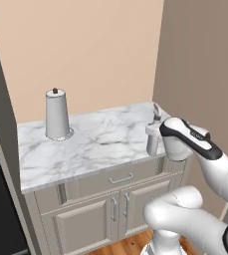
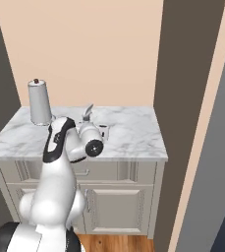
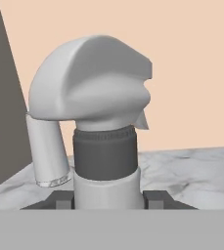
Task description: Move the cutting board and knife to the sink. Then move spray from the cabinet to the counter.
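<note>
1. The spray bottle (image 3: 106,146) stood upright between the two dark fingertips (image 3: 63,199) of the end effector (image 3: 108,200), its grey trigger head at the top of the hand view and its dark collar just below.
2. The end effector was clenched on the bottle's pale body just under the collar.
3. In the left base view the bottle (image 1: 154,134) sat over the right front part of the tabletop (image 1: 95,144); whether its base touched the marble could not be told.
4. In the right base view its nozzle (image 2: 88,112) rose just behind the white wrist.
5. A paper-towel roll (image 1: 57,114) stood upright near the tabletop's back left corner, well apart from the bottle.
6. Cream drawers and doors (image 1: 110,199) ran below the marble.
</note>
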Robot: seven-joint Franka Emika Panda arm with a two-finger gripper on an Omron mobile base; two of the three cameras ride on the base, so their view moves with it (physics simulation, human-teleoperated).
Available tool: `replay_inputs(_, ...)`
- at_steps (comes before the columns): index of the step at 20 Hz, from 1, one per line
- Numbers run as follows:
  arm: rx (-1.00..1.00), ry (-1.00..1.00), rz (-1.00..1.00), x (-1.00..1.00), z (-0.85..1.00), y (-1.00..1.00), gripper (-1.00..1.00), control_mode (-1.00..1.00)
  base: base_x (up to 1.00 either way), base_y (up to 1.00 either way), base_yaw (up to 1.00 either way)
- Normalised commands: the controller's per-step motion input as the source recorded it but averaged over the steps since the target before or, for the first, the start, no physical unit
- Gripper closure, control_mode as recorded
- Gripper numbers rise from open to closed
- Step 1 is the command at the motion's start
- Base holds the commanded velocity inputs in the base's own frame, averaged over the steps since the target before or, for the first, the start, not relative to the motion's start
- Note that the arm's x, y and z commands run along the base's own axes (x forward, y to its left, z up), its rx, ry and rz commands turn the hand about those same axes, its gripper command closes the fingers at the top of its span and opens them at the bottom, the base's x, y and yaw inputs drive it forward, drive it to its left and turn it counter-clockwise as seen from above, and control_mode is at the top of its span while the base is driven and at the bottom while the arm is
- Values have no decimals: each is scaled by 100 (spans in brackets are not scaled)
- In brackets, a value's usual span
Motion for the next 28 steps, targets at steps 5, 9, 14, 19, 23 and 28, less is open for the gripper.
replay_inputs(5,0,0,0,2,-22,0,100,-100,0,0,0)
replay_inputs(9,0,0,0,4,-20,0,100,-100,0,0,0)
replay_inputs(14,0,0,0,12,-12,0,100,-100,0,0,0)
replay_inputs(19,0,0,0,11,0,0,100,-100,0,0,0)
replay_inputs(23,0,0,0,16,0,0,100,-100,0,0,0)
replay_inputs(28,0,0,0,17,-1,1,100,-100,0,0,0)
